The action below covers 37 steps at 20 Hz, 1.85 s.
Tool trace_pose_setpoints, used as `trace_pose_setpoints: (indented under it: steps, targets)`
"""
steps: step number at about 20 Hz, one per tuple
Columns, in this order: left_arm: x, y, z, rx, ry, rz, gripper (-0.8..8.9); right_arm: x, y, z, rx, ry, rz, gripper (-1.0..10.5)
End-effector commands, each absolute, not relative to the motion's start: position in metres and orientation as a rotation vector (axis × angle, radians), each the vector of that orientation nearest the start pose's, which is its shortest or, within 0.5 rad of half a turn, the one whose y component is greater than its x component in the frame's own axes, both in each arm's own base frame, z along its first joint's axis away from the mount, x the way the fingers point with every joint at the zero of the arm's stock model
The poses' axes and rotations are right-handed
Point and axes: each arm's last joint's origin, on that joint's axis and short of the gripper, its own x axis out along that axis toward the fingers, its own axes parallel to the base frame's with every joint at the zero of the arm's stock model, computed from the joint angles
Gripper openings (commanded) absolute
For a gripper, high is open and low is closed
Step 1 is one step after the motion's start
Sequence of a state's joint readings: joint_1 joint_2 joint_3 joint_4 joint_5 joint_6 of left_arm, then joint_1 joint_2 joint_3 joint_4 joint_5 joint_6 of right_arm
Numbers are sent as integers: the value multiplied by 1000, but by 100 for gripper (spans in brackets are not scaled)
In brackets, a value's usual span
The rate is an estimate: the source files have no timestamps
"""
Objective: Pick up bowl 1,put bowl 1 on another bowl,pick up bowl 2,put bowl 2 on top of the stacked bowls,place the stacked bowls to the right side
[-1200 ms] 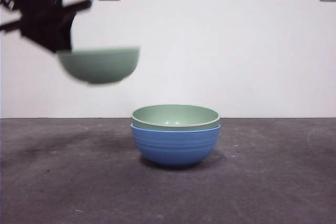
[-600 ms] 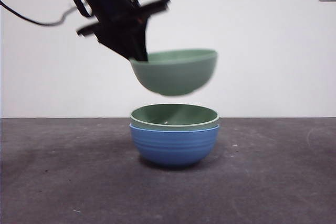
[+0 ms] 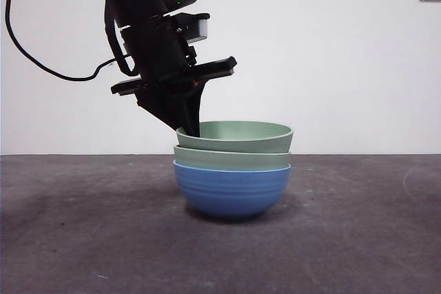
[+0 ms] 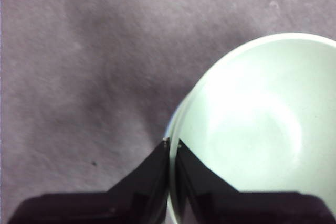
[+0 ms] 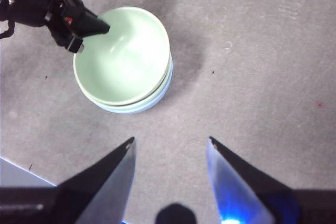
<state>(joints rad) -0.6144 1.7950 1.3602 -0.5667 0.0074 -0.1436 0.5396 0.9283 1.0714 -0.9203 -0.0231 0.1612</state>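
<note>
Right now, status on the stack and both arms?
Left gripper shut on top green bowl, seated on the stack. Blue bowl at the bottom. Right gripper open, high and clear.

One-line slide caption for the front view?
Left gripper clamps the top green bowl's rim atop the green-and-blue stack.
</note>
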Motion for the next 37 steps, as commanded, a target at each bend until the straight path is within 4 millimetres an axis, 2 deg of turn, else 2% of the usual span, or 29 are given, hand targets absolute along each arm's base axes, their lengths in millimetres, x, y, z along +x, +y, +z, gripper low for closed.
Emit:
trace_pose_setpoints:
  steps: [1, 2, 4, 7, 11, 16, 18, 19, 20, 23, 27, 31, 37]
  targets:
    - [306, -219, 227, 163, 1049, -515, 101, 141, 86, 342, -50, 797, 470, 225]
    - [305, -218, 227, 167, 1063, -512, 178, 141, 86, 342, -50, 797, 469, 225]
    - [305, -217, 227, 173, 1076, -507, 264, 141, 86, 342, -47, 798, 469, 225]
    - [302, -215, 232, 172, 1074, -508, 265, 141, 86, 342, -45, 799, 472, 226]
    - [296, -211, 249, 159, 1031, -516, 266, 141, 86, 342, -35, 802, 468, 226]
    - [277, -196, 290, 139, 936, -526, 266, 150, 91, 337, -35, 821, 466, 239]
    - [262, -185, 315, 120, 878, -536, 266, 162, 100, 331, -32, 845, 483, 393]
    - [253, -179, 327, 112, 845, -542, 266, 170, 105, 326, -21, 862, 505, 456]
    - [243, -172, 340, 107, 811, -550, 266, 179, 112, 321, -10, 879, 525, 472]
    - [211, -150, 373, 88, 729, -566, 265, 209, 130, 300, 12, 917, 508, 472]
    - [172, -122, 399, 68, 664, -576, 265, 249, 151, 260, 88, 999, 508, 472]
    - [151, -107, 407, 66, 654, -583, 265, 279, 163, 219, 147, 1056, 468, 472]
    - [140, -100, 406, 79, 693, -581, 265, 296, 163, 188, 188, 1138, 449, 469]
